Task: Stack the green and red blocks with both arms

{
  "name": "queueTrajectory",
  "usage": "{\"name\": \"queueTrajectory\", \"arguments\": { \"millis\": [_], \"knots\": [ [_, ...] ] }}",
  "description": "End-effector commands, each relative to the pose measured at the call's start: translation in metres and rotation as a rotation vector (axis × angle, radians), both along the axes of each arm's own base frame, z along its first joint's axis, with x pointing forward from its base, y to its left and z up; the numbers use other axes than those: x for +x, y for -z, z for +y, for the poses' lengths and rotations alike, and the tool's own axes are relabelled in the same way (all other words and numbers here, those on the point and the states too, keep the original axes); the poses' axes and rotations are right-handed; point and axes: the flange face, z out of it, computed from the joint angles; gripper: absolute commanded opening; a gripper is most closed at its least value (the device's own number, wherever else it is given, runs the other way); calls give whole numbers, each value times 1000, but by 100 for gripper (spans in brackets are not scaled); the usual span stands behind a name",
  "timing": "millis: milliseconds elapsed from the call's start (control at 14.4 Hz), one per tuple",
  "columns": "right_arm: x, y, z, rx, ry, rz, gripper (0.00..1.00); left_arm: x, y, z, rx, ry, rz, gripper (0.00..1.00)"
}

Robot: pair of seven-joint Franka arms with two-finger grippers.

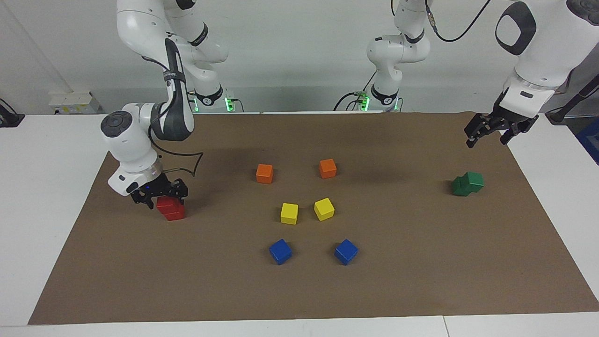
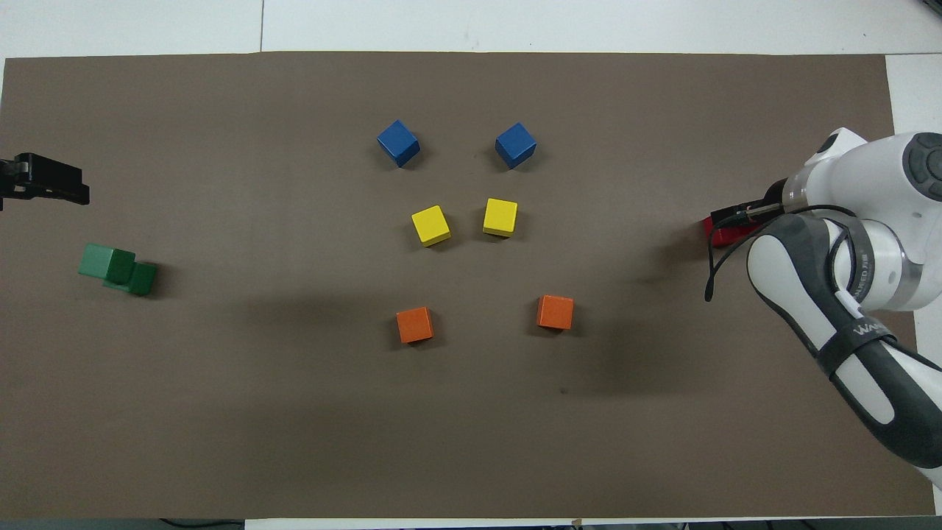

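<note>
With its fingers spread around the top of the red blocks (image 1: 171, 208), the right gripper (image 1: 159, 194) looks to be mid-release; that stack sits at the right arm's end of the table (image 1: 47, 154). Next it needs a straight lift clear. At the left arm's end, the green blocks (image 1: 467, 183) sit stacked askew, the left gripper (image 1: 491, 131) spread and raised nearby.

block on block (image 1: 171, 209), both table ends
</note>
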Motion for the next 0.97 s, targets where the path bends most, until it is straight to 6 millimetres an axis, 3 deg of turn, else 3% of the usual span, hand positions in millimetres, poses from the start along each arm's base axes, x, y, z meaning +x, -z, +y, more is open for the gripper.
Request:
{"name": "queueTrajectory", "arguments": {
  "millis": [0,139,485,693,900],
  "knots": [
    [3,-53,1,6,11,25,100,-30,-6,5,9,11,-22,100],
    [-10,-94,4,5,8,19,100,-46,-2,5,8,12,-45,100],
    [-61,-183,22,0,-4,31,100,-42,-4,-4,8,24,-44,100],
    [-82,-219,23,-2,-5,66,100,-41,-4,-2,-4,20,-44,100],
    [-80,-243,22,1,16,148,100,-42,-4,-3,-41,10,-38,100]
  ]
}}
